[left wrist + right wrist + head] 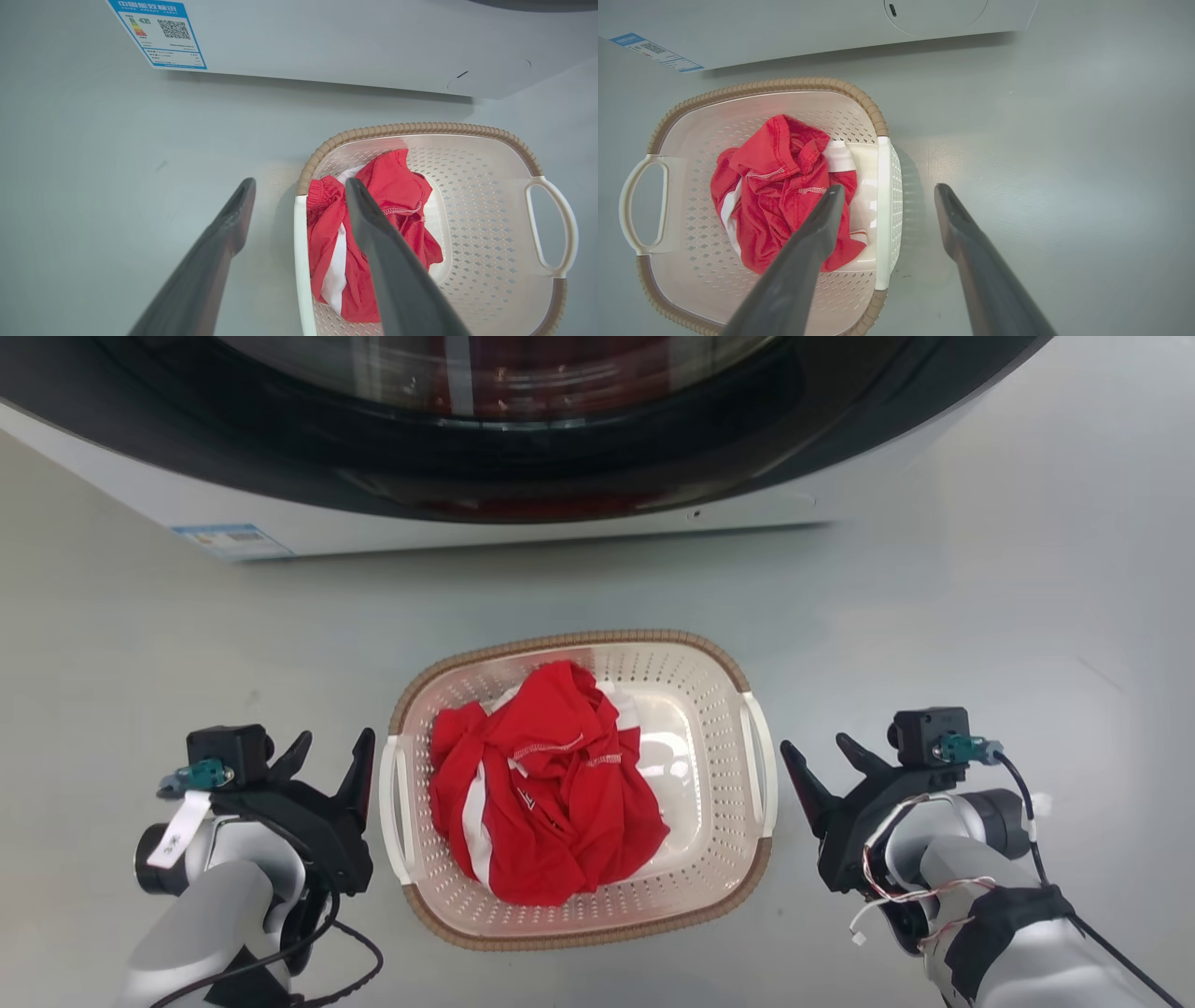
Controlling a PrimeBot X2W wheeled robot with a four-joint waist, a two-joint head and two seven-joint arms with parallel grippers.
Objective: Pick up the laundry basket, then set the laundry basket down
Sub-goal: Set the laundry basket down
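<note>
While both grippers stand open and empty, the laundry basket (719, 709) rests on the grey floor (980, 616) between them, before the washing machine (140, 485).
Its opening faces up, and its slightly longer axis, handle to handle, runs across the robot, parallel to the machine's front. The left gripper (334, 747) sits just beside the left handle (392, 821); the right gripper (812, 751) is near the right handle (767, 775), with a strip of floor between. Each wrist view sets that handle between its own spread fingers, one over the floor, one over the crumpled red-and-white garment (546, 793) inside; contact cannot be told. The head view takes in the machine's dark round door (523, 420); the left wrist view makes the blue energy label (156, 33) legible.
</note>
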